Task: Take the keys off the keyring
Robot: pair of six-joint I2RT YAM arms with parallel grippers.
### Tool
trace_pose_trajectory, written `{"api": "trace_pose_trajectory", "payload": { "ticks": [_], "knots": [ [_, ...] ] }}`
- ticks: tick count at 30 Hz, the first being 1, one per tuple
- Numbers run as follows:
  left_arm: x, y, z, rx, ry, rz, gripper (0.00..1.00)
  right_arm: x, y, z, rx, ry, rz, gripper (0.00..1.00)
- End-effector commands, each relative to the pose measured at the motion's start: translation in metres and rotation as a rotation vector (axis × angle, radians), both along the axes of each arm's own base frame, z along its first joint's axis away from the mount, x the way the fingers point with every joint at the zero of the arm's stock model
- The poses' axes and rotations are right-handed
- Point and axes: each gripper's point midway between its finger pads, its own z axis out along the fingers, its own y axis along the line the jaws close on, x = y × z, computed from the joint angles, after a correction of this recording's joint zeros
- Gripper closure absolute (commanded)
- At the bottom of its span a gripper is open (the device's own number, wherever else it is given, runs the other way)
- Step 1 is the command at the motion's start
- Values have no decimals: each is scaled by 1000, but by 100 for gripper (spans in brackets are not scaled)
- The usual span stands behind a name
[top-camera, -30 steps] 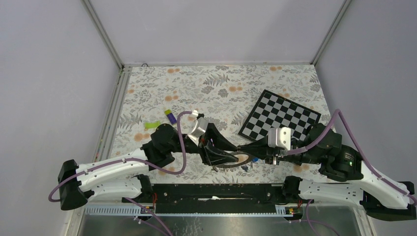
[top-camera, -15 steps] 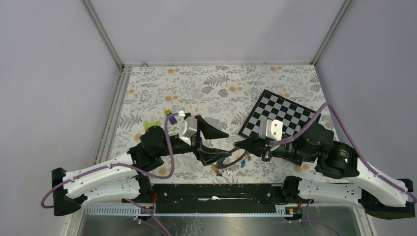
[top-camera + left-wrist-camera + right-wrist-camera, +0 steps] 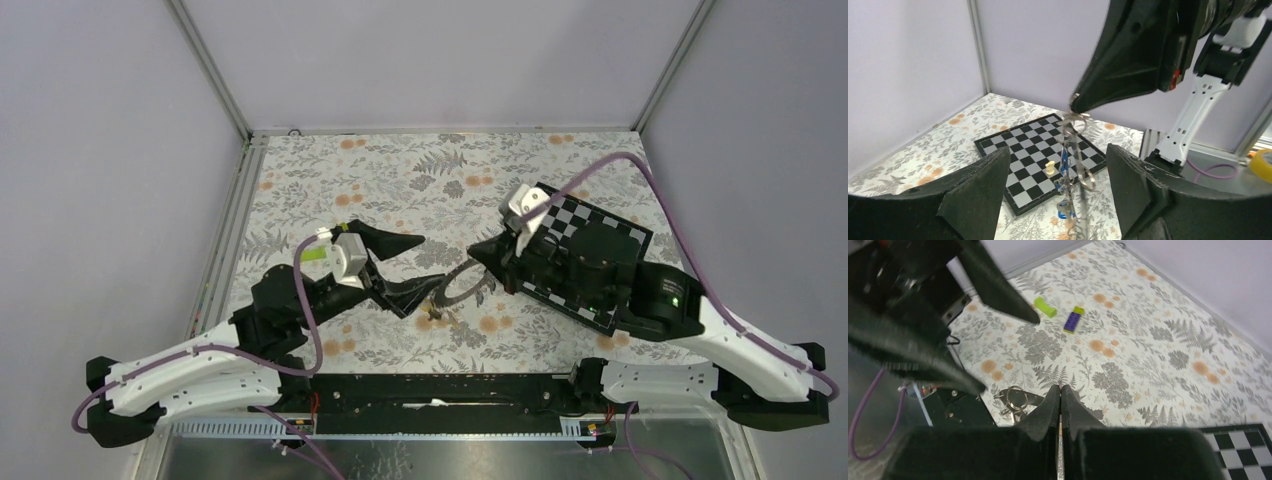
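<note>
Jaws on left gripper point(image 3: 430, 262) spread wide, holding nothing; keyring point(image 3: 1083, 172) hangs dead ahead between them, edge-on, long axis vertical; one ring; keys point(image 3: 1064, 160) dangle along it, two blue heads visible, silver ones too tangled to count; right gripper point(image 3: 476, 256) clenched on ring's top edge; left arm free, nearest keys.

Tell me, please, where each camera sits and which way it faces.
Top external: above and behind, facing down at the table; both arms show.
Left wrist: faces the right hand gripping the keyring; own open fingers show.
Right wrist: faces table and left hand; own shut fingers show.
Shared: each wrist view shows the other hand.
</note>
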Motion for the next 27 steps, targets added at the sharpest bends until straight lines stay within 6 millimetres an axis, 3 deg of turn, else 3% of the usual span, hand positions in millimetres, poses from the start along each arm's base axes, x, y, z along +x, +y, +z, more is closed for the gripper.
{"api": "trace_pose_trajectory", "payload": {
  "ticks": [1, 9, 27],
  "knots": [
    [13, -1, 16, 14, -73, 91, 24, 31, -10, 32, 78, 62, -245, 100],
    [8, -20, 15, 68, -148, 137, 26, 31, -2, 43, 97, 116, -255, 100],
    [3, -40, 19, 127, -248, 249, 36, 25, 10, 32, 97, 195, -231, 100]
  ]
}}
